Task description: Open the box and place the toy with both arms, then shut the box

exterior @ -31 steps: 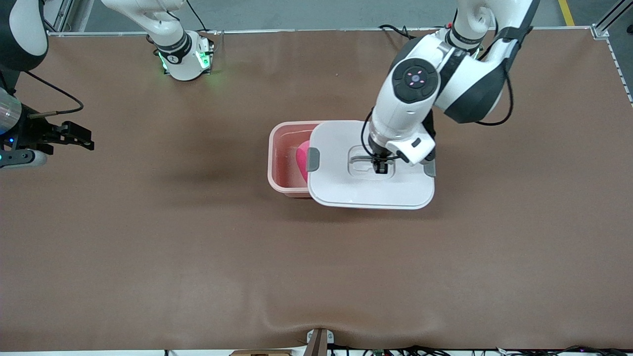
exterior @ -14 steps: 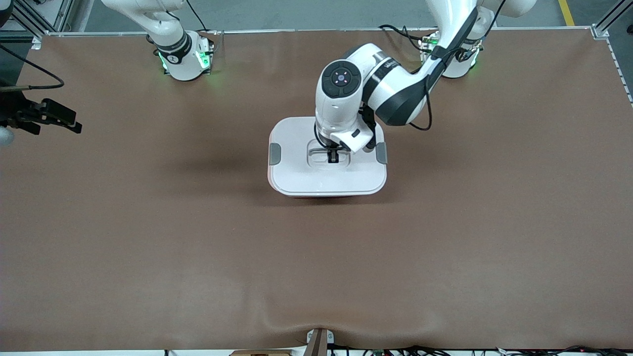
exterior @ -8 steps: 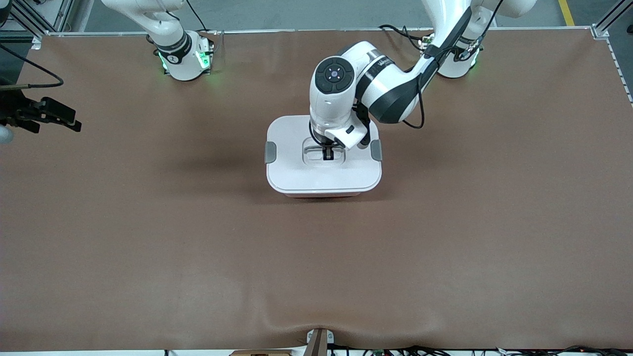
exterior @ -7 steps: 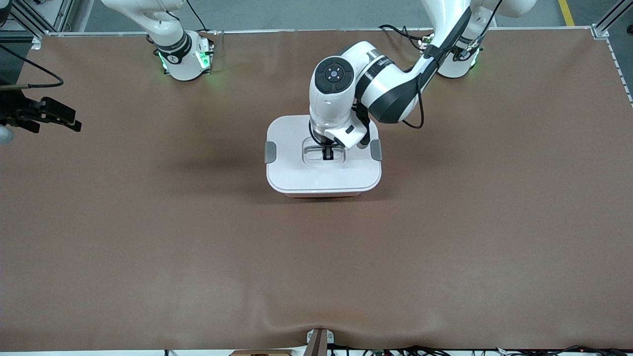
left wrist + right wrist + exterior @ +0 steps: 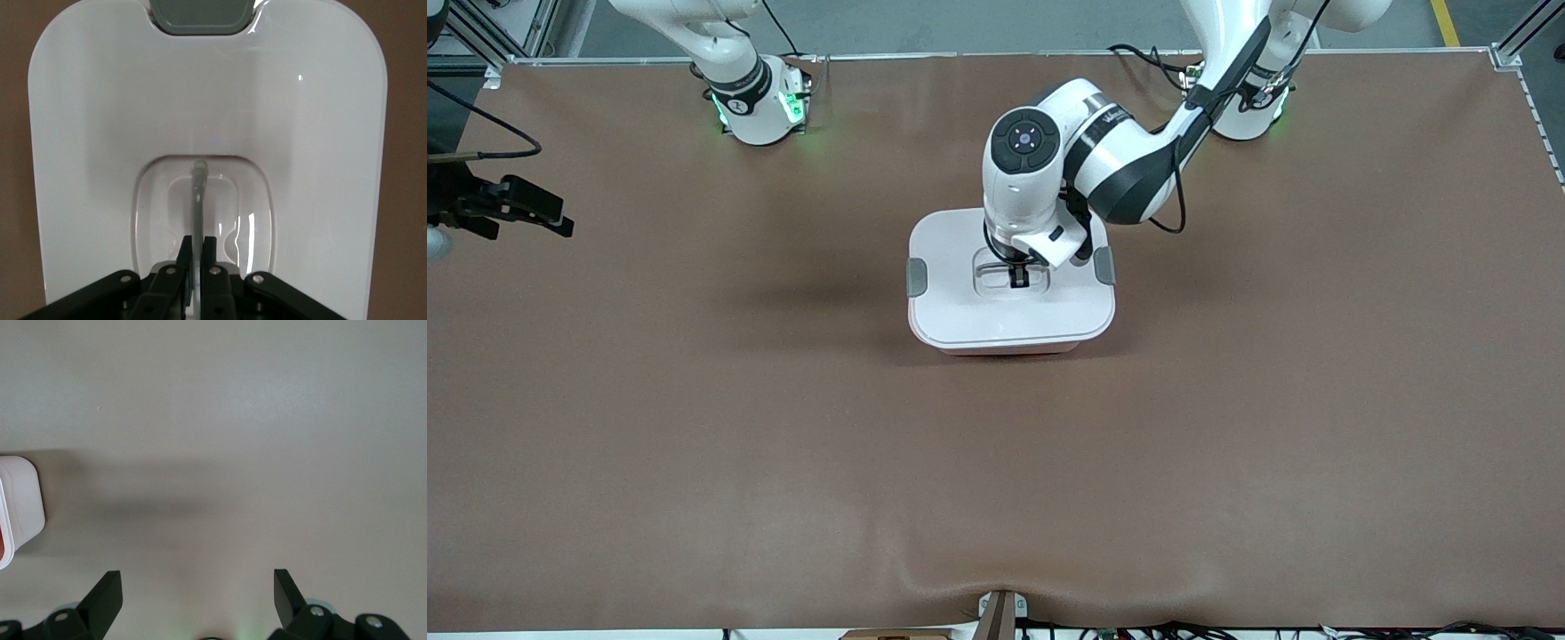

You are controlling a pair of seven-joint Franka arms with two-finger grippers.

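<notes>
The box (image 5: 1009,348) stands mid-table with its white lid (image 5: 960,307) seated on it; only a thin pink strip of the tub shows under the lid's near edge. The toy is hidden. My left gripper (image 5: 1017,278) is shut on the lid's grey handle (image 5: 198,193) in the recess, with grey clips (image 5: 916,276) at both ends. In the left wrist view the left gripper (image 5: 199,243) pinches the handle bar. My right gripper (image 5: 547,215) waits open and empty over the table's edge at the right arm's end; the right wrist view shows it (image 5: 198,583) above bare table.
The brown table mat (image 5: 783,444) spreads around the box. The arm bases (image 5: 758,102) stand at the table's edge farthest from the front camera. A corner of the tub shows in the right wrist view.
The left gripper carried the lid sideways over the tub, covering the toy, and set it on the box. In the last half second it barely shifted. The right arm drew back earlier, then held still.
</notes>
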